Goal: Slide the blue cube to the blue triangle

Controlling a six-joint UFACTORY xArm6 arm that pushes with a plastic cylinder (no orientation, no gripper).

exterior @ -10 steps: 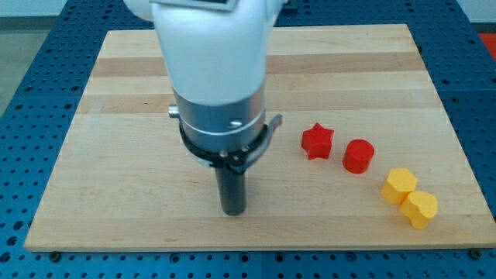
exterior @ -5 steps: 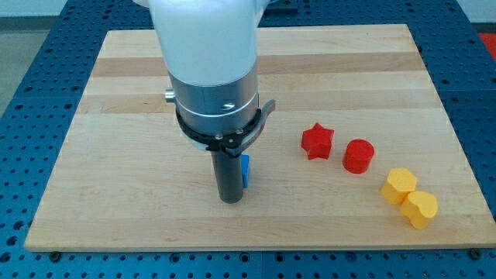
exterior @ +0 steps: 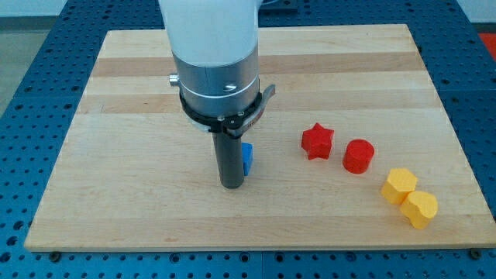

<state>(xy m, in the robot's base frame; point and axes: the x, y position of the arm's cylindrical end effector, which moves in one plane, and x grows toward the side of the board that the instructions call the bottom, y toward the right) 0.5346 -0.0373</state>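
The tip (exterior: 231, 186) has no claw, only a rod; it stands just left of a partly hidden blue block (exterior: 247, 158). A red star (exterior: 317, 142) lies further right.

Wooden board (exterior: 387, 70): pale, planked grain, fills most of the frame. Blue perforated table surface (exterior: 31, 62): regular hole grid, visible along all edges. Lighting: even, bright, with soft shadows.
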